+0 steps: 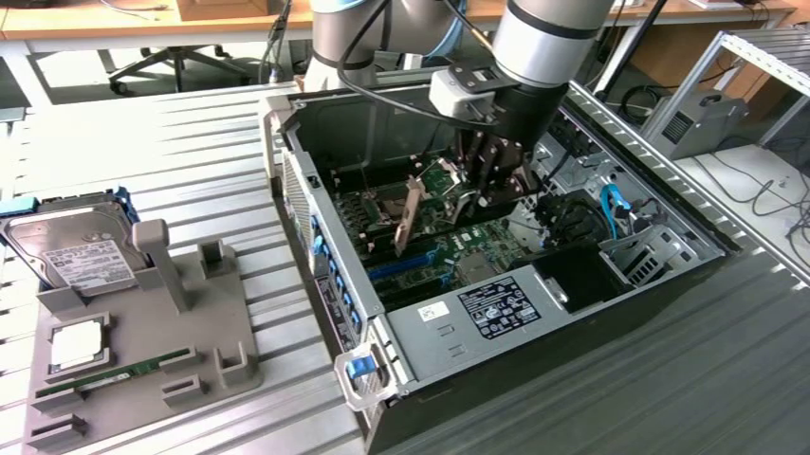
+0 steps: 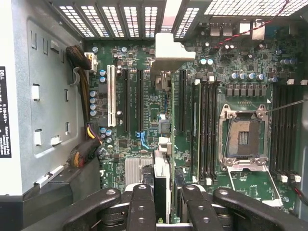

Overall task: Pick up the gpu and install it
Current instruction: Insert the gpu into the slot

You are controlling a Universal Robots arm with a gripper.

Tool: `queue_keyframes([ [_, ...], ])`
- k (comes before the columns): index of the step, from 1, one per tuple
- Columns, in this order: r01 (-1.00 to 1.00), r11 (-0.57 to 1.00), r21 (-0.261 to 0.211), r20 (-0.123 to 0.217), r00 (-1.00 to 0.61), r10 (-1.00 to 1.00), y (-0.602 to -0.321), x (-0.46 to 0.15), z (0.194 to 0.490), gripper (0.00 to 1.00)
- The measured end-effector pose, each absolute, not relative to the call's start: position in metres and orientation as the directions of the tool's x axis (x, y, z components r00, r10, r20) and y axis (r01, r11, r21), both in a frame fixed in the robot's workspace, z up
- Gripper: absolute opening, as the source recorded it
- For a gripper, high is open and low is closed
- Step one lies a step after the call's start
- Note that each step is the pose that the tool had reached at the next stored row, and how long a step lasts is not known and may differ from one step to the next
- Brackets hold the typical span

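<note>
The gpu (image 1: 408,220) is a thin card with a green board. It hangs tilted inside the open computer case (image 1: 379,351), just above the motherboard (image 1: 469,251). My gripper (image 1: 487,185) is shut on its upper edge. In the wrist view the gpu (image 2: 162,180) shows edge-on. It runs from between my black fingers (image 2: 143,207) out to its silver end bracket (image 2: 168,53) by the case's rear slot grilles. My gripper (image 2: 166,211) holds the card over the expansion slots (image 2: 127,101). I cannot tell whether the card touches a slot.
A grey fixture tray (image 1: 215,332) stands at the exterior view's left. It carries a silver hard drive (image 1: 79,254), a CPU (image 1: 76,346) and a green RAM stick (image 1: 114,377). Inside the case are an open CPU socket (image 2: 243,139), memory slots (image 2: 207,130) and cable bundles (image 2: 82,62).
</note>
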State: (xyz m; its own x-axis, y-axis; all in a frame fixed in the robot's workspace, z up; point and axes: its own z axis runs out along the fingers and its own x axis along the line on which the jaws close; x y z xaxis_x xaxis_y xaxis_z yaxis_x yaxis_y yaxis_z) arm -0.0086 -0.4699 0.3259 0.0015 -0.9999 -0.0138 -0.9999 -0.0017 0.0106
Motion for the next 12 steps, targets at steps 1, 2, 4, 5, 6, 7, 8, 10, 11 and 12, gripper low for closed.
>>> queue_keyframes([
  [1,-1.0,-0.002,0.011,-0.014,0.002,-1.0,-0.4702,-0.0086,0.3259,0.27],
  [2,-1.0,-0.002,0.011,-0.014,0.002,-1.0,-0.4703,-0.0086,0.3259,0.27],
  [4,-1.0,-0.002,0.011,-0.014,0.002,-1.0,-0.4706,-0.0091,0.3259,0.27],
  [5,-1.0,-0.002,0.011,-0.014,0.002,-1.0,-0.4706,-0.0095,0.3259,0.27],
  [6,-1.0,-0.002,0.011,-0.014,0.002,-1.0,-0.4706,-0.0102,0.3258,0.27],
  [7,-1.0,-0.002,0.011,-0.014,0.002,-1.0,-0.4706,-0.0108,0.3258,0.27],
  [8,-1.0,-0.002,0.011,-0.014,0.002,-1.0,-0.4706,-0.0116,0.3258,0.27],
  [10,-1.0,-0.002,0.011,-0.014,0.002,-1.0,-0.4707,-0.0131,0.3258,0.27],
  [11,-1.0,-0.002,0.011,-0.014,0.001,-1.0,-0.4707,-0.0138,0.3257,0.27],
  [12,-1.0,-0.001,0.011,-0.014,0.001,-1.0,-0.4707,-0.0142,0.3257,0.27],
])
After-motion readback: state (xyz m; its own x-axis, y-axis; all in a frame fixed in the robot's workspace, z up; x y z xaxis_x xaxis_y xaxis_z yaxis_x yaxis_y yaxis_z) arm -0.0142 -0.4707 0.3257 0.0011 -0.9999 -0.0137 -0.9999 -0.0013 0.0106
